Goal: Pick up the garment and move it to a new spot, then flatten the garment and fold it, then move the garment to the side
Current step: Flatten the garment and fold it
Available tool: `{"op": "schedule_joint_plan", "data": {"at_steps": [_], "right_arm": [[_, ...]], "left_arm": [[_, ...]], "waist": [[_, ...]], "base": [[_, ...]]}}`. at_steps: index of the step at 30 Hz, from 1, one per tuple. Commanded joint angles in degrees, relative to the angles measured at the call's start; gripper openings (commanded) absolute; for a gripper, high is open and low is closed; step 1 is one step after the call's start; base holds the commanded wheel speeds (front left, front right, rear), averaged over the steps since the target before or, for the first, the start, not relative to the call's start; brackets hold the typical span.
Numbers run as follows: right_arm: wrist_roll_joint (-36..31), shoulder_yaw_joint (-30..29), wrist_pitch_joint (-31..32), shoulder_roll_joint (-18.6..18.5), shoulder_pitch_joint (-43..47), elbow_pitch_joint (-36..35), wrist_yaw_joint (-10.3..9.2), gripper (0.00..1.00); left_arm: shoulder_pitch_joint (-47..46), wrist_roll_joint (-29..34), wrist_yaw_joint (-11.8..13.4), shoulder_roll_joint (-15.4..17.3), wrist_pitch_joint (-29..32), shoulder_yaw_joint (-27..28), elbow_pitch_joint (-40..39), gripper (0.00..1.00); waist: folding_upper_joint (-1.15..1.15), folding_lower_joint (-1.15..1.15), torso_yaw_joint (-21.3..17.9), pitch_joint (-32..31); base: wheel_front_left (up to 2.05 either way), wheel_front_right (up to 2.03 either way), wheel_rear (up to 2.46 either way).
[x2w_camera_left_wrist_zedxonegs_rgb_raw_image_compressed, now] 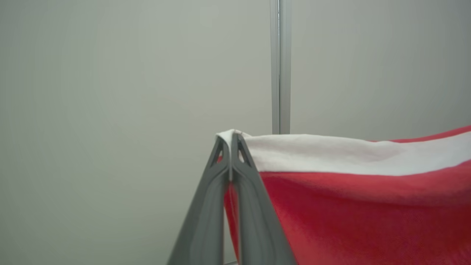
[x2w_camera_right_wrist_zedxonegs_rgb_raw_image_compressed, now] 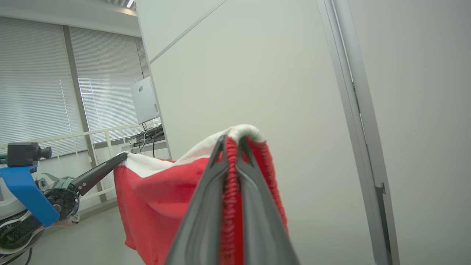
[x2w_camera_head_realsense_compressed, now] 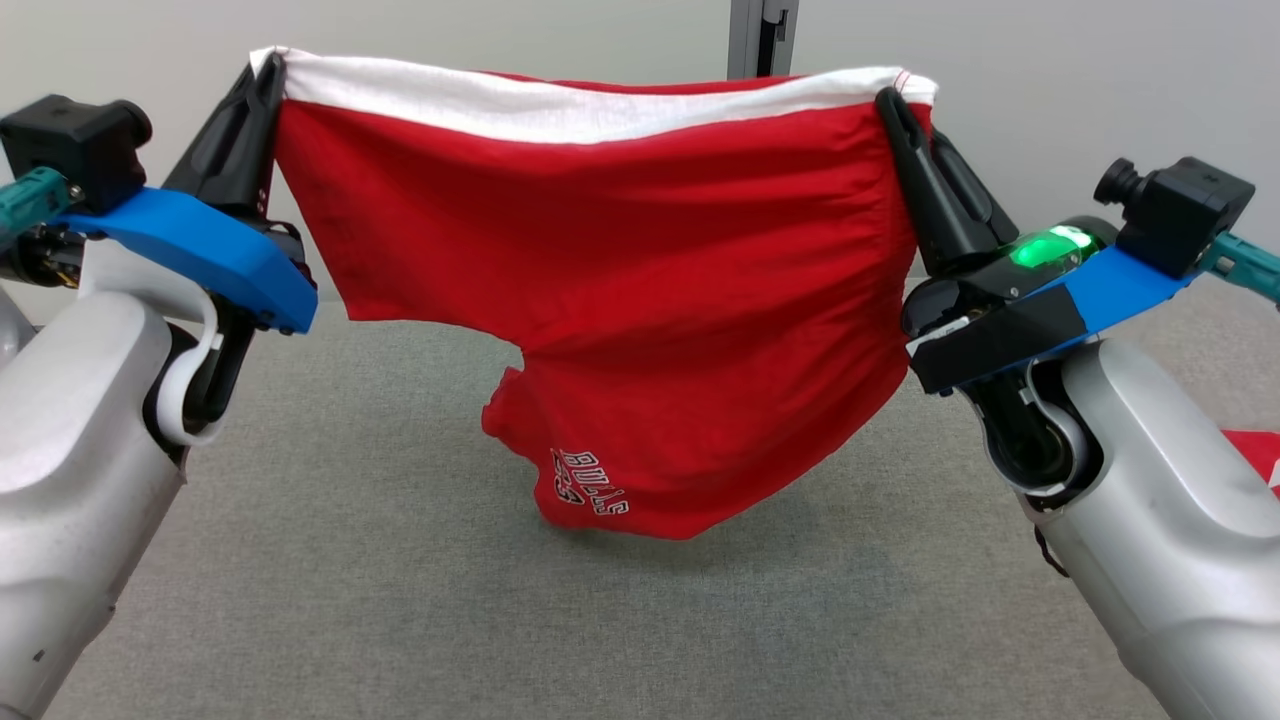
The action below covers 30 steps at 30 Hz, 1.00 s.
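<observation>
A pair of red shorts (x2w_camera_head_realsense_compressed: 620,280) with a white side stripe and white "BULLS" lettering hangs stretched in the air between my two grippers. My left gripper (x2w_camera_head_realsense_compressed: 268,72) is shut on the stripe's leg-hem end. My right gripper (x2w_camera_head_realsense_compressed: 890,100) is shut on the stripe's waist end. The lower hem hangs just above the grey table (x2w_camera_head_realsense_compressed: 350,560). In the left wrist view the left gripper (x2w_camera_left_wrist_zedxonegs_rgb_raw_image_compressed: 231,138) pinches the white band of the shorts (x2w_camera_left_wrist_zedxonegs_rgb_raw_image_compressed: 368,206). From the right wrist, the right gripper (x2w_camera_right_wrist_zedxonegs_rgb_raw_image_compressed: 232,141) clamps the ribbed edge of the shorts (x2w_camera_right_wrist_zedxonegs_rgb_raw_image_compressed: 158,198), and the left gripper (x2w_camera_right_wrist_zedxonegs_rgb_raw_image_compressed: 119,158) holds the far corner.
A grey wall with a metal post (x2w_camera_head_realsense_compressed: 760,35) stands behind the table. A red and white object (x2w_camera_head_realsense_compressed: 1255,450) lies at the table's right edge. Windows with blinds and a monitor (x2w_camera_right_wrist_zedxonegs_rgb_raw_image_compressed: 143,99) show in the right wrist view.
</observation>
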Motion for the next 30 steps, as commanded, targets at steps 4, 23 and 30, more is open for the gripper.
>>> {"op": "schedule_joint_plan", "data": {"at_steps": [4, 23, 30], "right_arm": [[0.3, 1.1, 0.0, -1.0, -2.6, 0.4, 0.01, 0.00], [-17.4, 0.2, 0.0, -2.2, -28.1, 11.0, 0.00, 0.00], [-26.6, -4.4, 0.0, -3.0, -33.3, 8.4, 0.00, 0.00]], "left_arm": [[-1.0, 0.3, 2.5, 1.5, 1.1, 0.7, -3.2, 0.00], [-19.4, 10.5, 9.1, -4.8, -1.8, 6.2, 1.6, 0.00], [-20.4, 23.6, 9.6, -9.2, -1.9, 19.4, -7.6, 0.00]], "waist": [[0.00, 0.01, 0.1, 0.8], [0.00, 0.01, 2.8, 21.2], [0.00, 0.01, 4.4, 27.4]], "base": [[0.00, 0.00, 0.00], [0.00, 0.00, 0.00], [0.00, 0.00, 0.00]]}}
